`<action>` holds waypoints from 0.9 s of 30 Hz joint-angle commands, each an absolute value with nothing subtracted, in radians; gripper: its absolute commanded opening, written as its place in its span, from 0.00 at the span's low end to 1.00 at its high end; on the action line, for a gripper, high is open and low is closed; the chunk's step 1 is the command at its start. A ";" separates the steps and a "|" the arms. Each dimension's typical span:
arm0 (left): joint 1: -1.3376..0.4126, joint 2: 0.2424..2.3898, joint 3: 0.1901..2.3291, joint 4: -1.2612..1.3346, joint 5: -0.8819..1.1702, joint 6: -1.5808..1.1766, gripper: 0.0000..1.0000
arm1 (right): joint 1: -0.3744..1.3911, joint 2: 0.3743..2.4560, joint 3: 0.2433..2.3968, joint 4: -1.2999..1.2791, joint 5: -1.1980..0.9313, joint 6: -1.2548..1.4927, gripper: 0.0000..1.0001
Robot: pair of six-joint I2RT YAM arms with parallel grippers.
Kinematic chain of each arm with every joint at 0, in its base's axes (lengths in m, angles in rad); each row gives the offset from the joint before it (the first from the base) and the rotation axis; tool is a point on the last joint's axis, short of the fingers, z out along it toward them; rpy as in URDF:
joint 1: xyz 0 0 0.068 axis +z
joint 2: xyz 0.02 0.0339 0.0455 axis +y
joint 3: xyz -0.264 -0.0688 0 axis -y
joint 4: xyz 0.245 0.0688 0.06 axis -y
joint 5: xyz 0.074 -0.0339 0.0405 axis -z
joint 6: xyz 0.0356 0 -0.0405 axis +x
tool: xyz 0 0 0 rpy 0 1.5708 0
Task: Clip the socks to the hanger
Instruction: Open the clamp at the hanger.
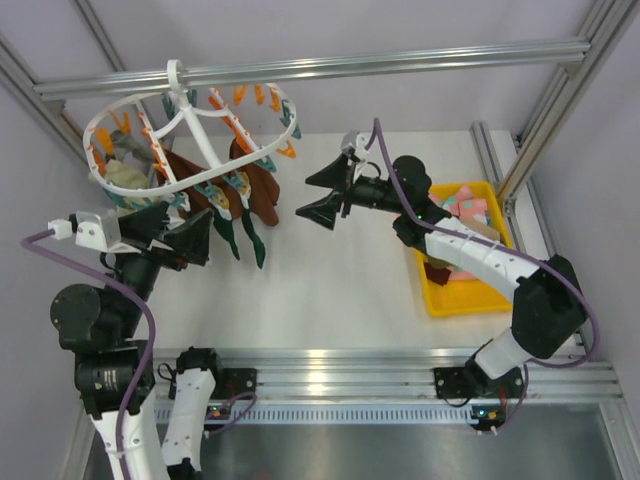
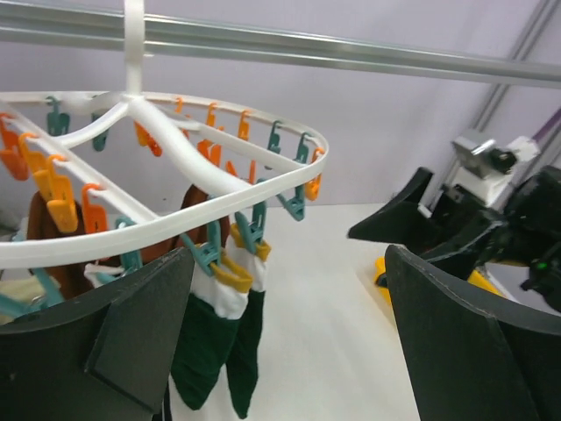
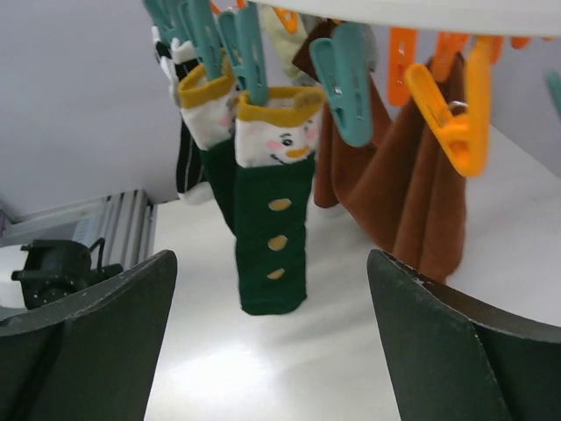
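The white ring hanger (image 1: 197,128) hangs by its hook from the rail at the back left. Clipped under it are maroon-brown socks (image 1: 262,188), a dark green pair (image 1: 246,238) and a beige sock (image 1: 125,176). My left gripper (image 1: 185,236) is open just left of the green pair (image 2: 206,351), below the ring (image 2: 263,195), holding nothing. My right gripper (image 1: 316,194) is open in the air to the right of the hanger, facing the green sock (image 3: 272,237) and the maroon ones (image 3: 429,210). More socks, pink with mint (image 1: 466,206), lie in the tray.
A yellow tray (image 1: 455,300) sits at the right under my right arm. The aluminium rail (image 1: 320,65) crosses the back and a slanted frame post (image 1: 545,110) stands at the right. Free teal (image 3: 346,83) and orange clips (image 3: 456,105) dangle from the ring.
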State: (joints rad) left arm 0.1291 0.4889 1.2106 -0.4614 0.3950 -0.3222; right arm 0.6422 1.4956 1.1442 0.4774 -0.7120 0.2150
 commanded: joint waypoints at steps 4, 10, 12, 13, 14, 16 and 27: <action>0.133 0.544 1.220 -0.284 0.492 -0.420 0.94 | 0.744 1.606 1.246 0.721 -0.697 0.195 0.79; 0.132 0.549 1.190 -0.253 0.543 -0.445 0.93 | 0.758 1.715 1.333 0.794 -0.646 0.186 0.69; 0.132 0.548 1.186 -0.244 0.540 -0.445 0.93 | 0.759 1.738 1.371 0.807 -0.632 0.187 0.66; 0.133 0.549 1.186 -0.244 0.541 -0.443 0.93 | 0.762 1.759 1.384 0.813 -0.620 0.189 0.65; 0.130 0.551 1.186 -0.242 0.545 -0.442 0.93 | 0.762 1.769 1.393 0.819 -0.612 0.187 0.65; 0.130 0.554 1.186 -0.244 0.546 -0.439 0.93 | 0.762 1.792 1.414 0.828 -0.597 0.184 0.64; 0.132 0.569 1.180 -0.232 0.578 -0.448 0.92 | 0.764 1.853 1.470 0.853 -0.569 0.186 0.62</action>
State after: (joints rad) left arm 0.1291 0.5541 1.1870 -0.2962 0.5526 -0.4274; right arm 0.7479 1.8442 1.4132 0.7704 -0.5770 0.2016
